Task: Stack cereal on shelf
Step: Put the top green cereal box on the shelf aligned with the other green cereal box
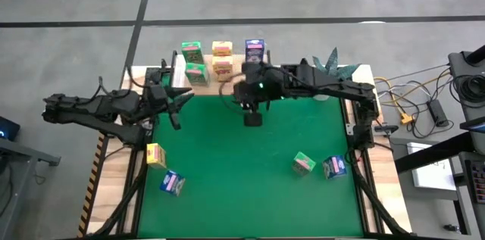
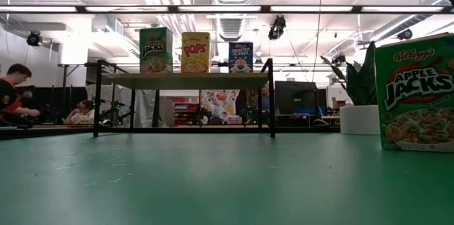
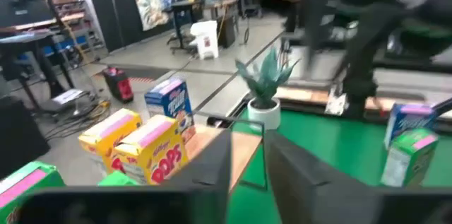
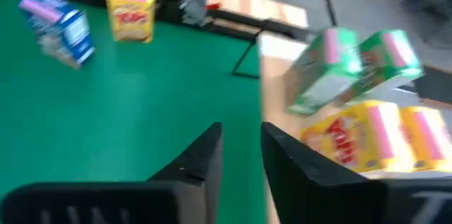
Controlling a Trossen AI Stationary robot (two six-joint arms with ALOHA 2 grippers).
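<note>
Both arms reached toward the shelf point(image 1: 227, 73) at upper centre.
Left gripper point(image 1: 176, 107) and right gripper point(image 1: 253, 117) hovered with jaws nearly shut, empty.

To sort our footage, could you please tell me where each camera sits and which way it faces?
High: overhead, looking straight down; left arm, right arm and the shelf show.
Low: table height, facing the shelf; no arm.
Left wrist: past left fingers toward the shelf.
Right wrist: past right fingers toward the shelf.
All share the shelf.
</note>
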